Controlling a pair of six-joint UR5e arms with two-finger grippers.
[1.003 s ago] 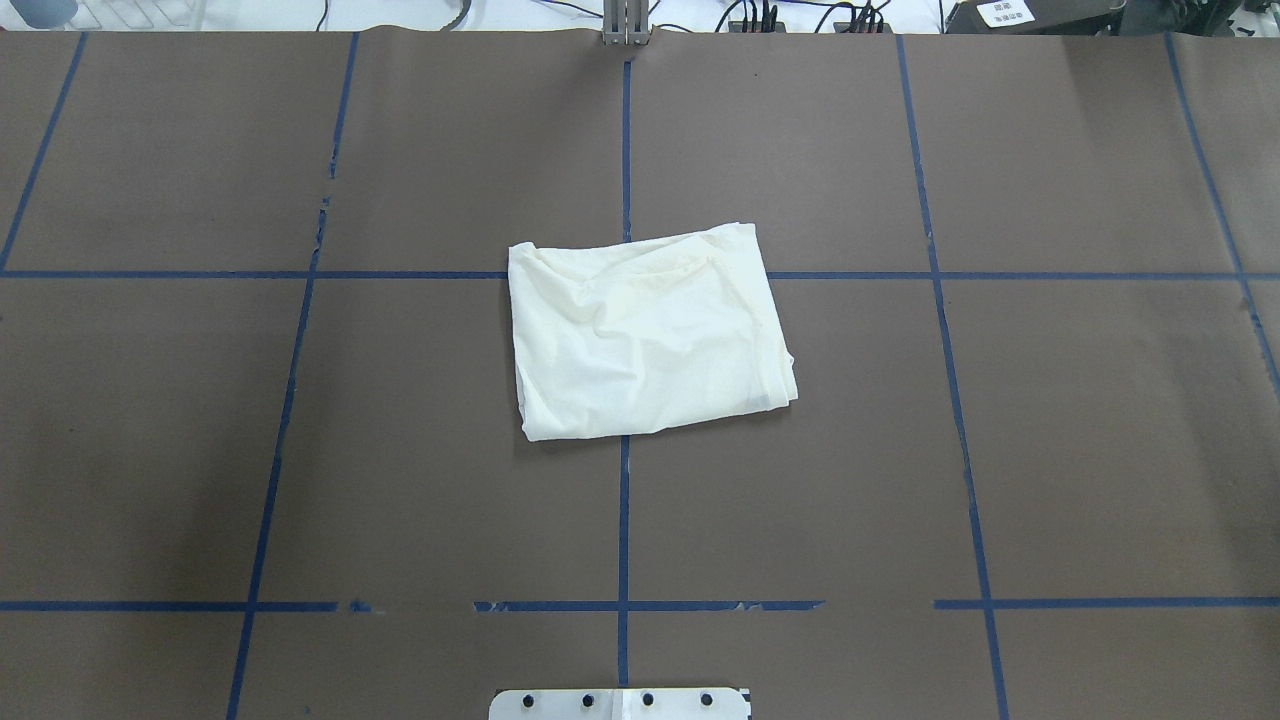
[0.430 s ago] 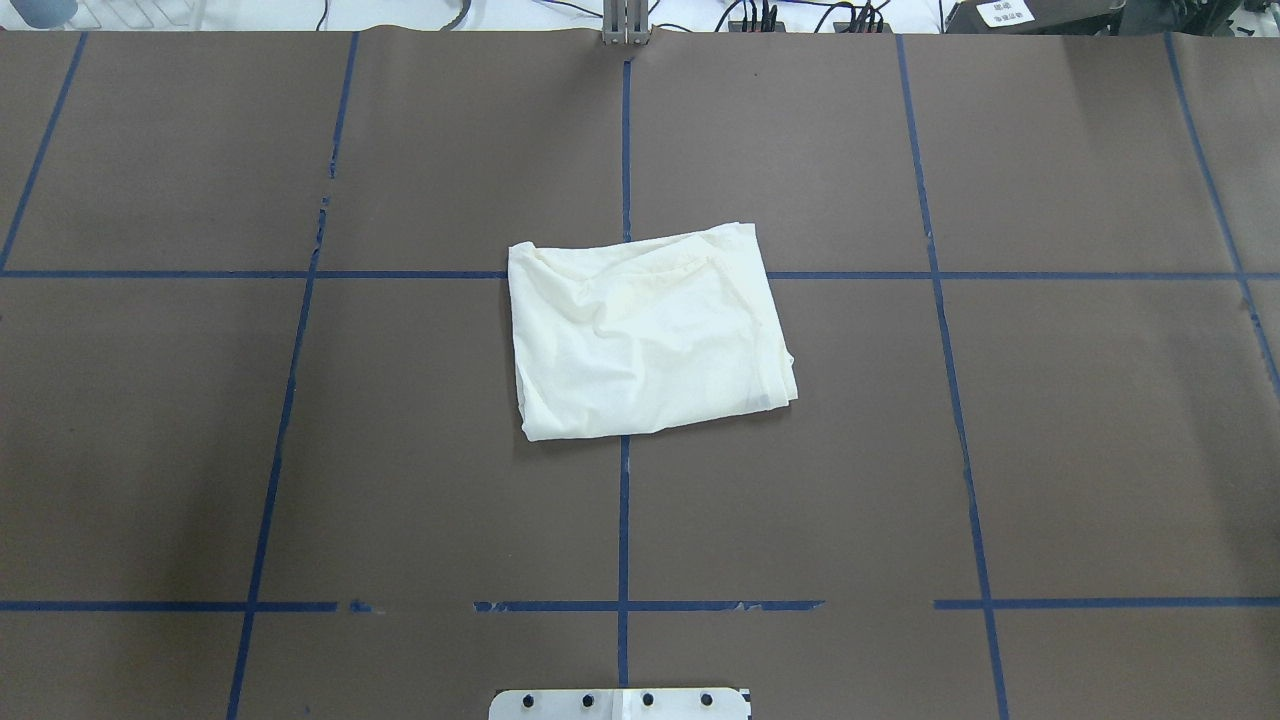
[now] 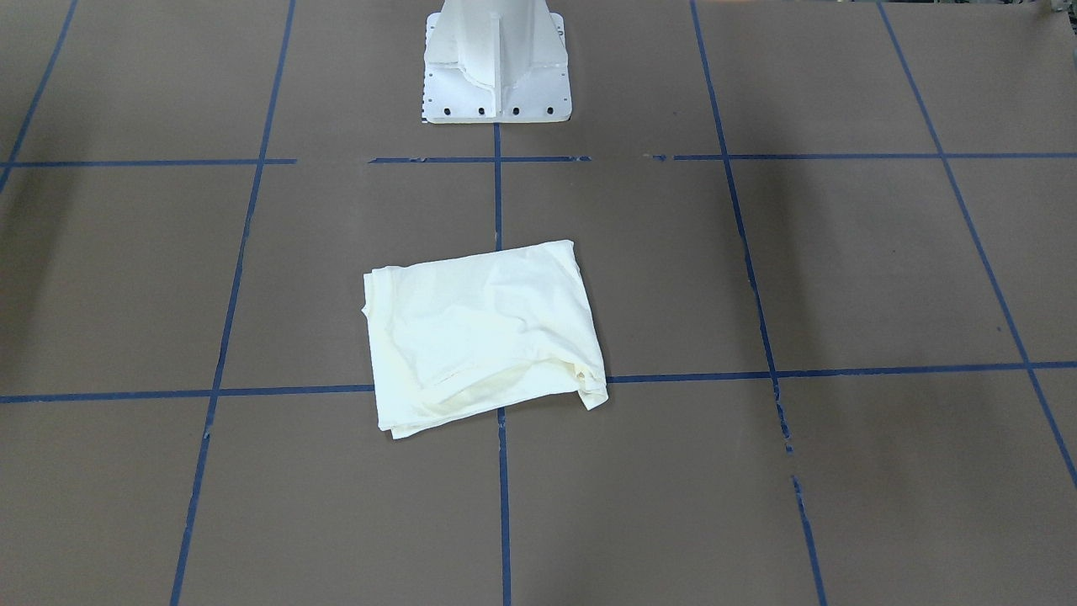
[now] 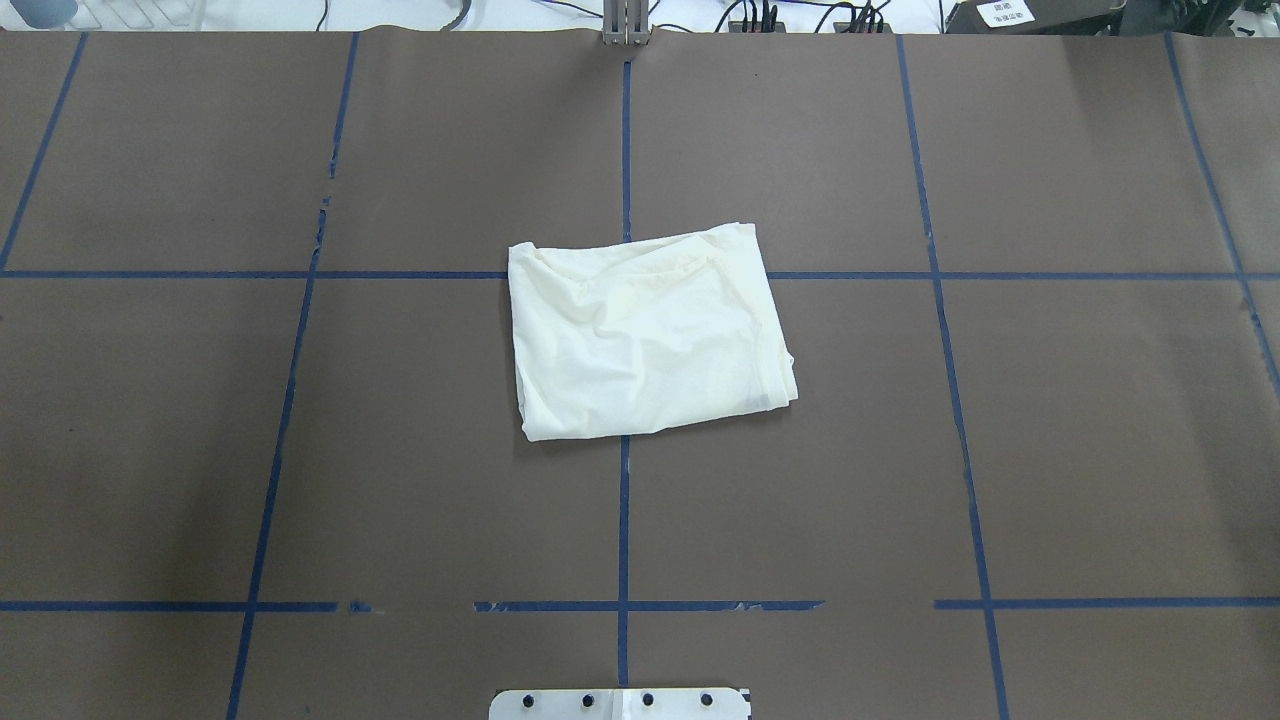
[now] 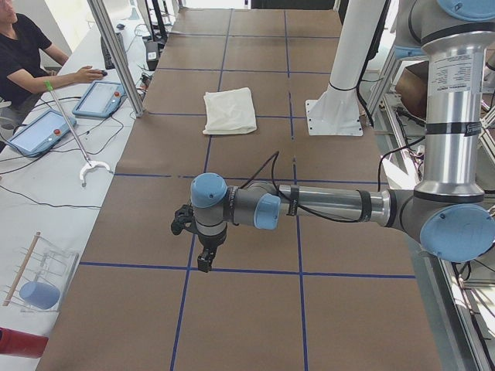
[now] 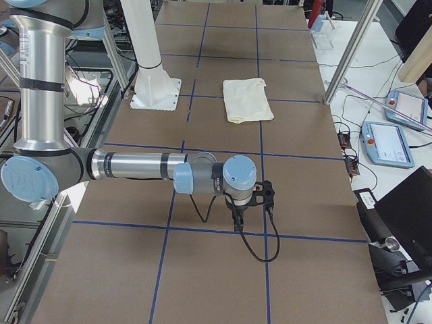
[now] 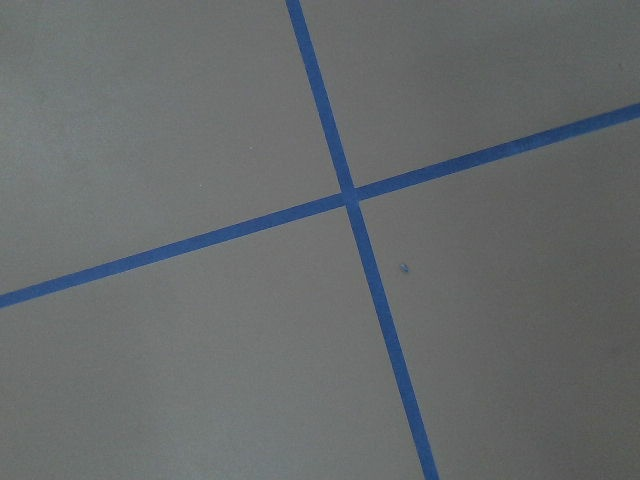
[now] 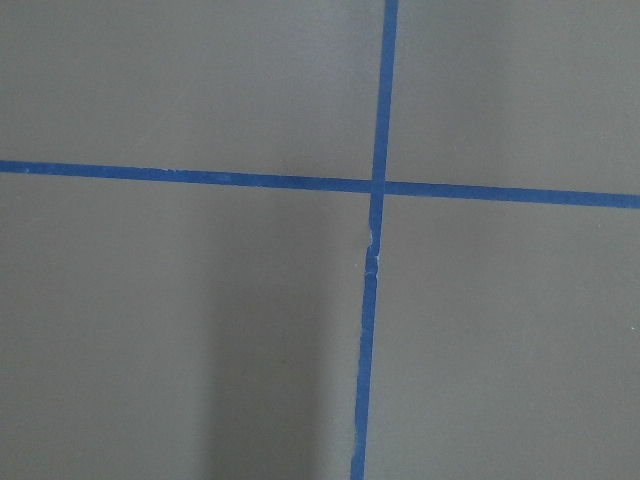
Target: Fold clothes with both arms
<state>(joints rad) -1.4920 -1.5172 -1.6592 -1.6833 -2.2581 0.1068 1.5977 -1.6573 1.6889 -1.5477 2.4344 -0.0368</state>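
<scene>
the t-shirt [image 4: 645, 335] lies folded into a compact rectangle at the middle of the bench [image 4: 1000, 450], plain cream side up with no print showing. it straddles the crossing of the blue tape lines [image 4: 623, 520], in front of the white pedestal [image 3: 496, 59]. its long axis runs roughly across the bench, left to right, a little skewed to the tape. the loose stacked edges face away from the robot, and the smoother fold faces it. both arms sit well apart from it toward the bench ends. the left pincer [image 5: 203, 261] and right pincer [image 6: 236, 223] hang well above bare surface, and i cannot tell whether either is spread or pressed together. the folding looks nearly done. the likely risk is a pincer catching only the top layer, which would peel the bundle open or drag it askew.
</scene>
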